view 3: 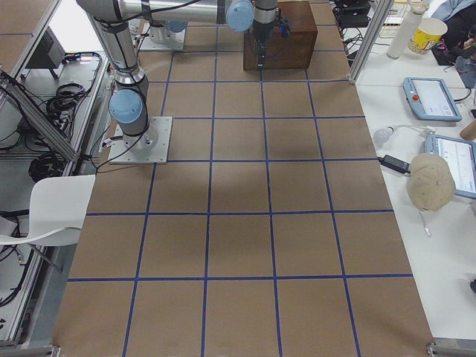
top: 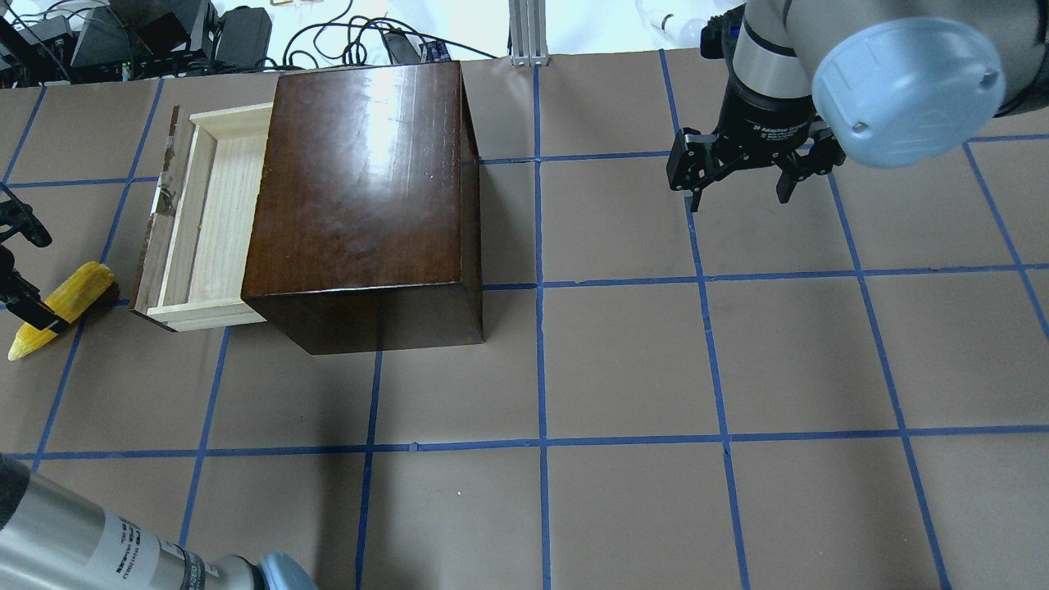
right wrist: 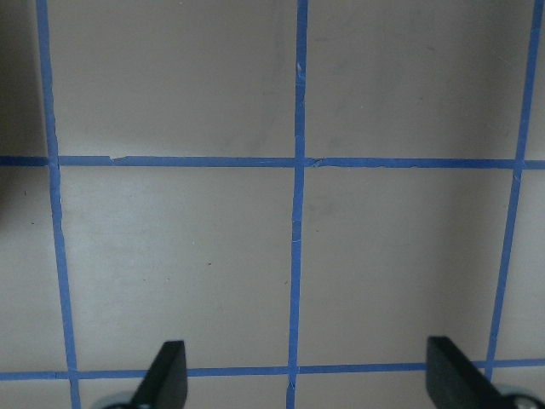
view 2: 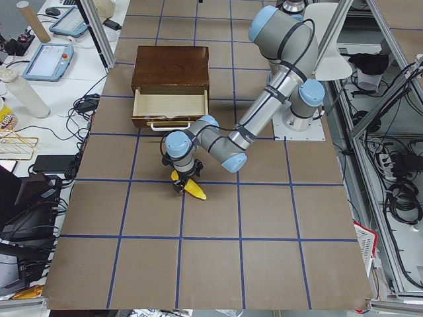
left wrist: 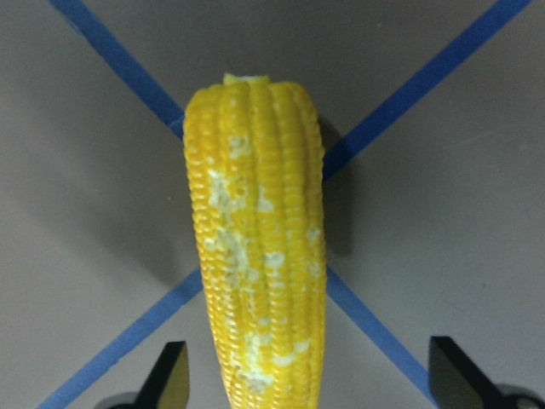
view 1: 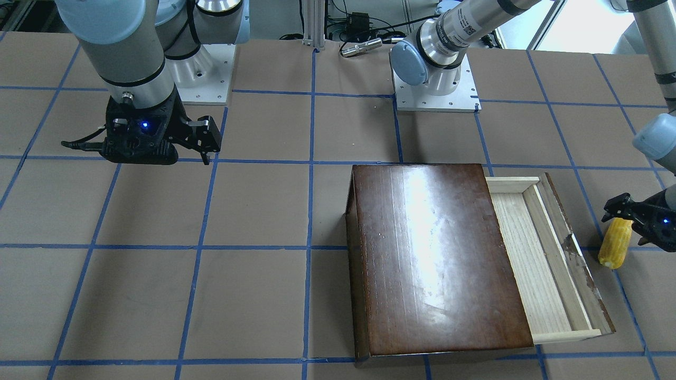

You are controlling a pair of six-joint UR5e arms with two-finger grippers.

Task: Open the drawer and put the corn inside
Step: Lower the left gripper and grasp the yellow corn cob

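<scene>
The yellow corn (top: 78,293) lies on the table left of the open drawer (top: 209,213), near its dark chipped front panel. The drawer's pale wood tray is pulled out of the dark-brown box (top: 361,180) and holds nothing. My left gripper (top: 23,269) is open and straddles the corn's tapered end. In the left wrist view the corn (left wrist: 255,247) runs between the spread fingertips (left wrist: 170,379). In the front view the corn (view 1: 615,244) lies beside the left gripper (view 1: 636,224). My right gripper (top: 742,192) is open and empty, above bare table far from the box.
Blue tape lines grid the brown table (top: 623,360). The arm bases (view 1: 435,97) stand on plates at the robot's side. Cables and gear (top: 164,33) lie past the table's far edge, behind the box.
</scene>
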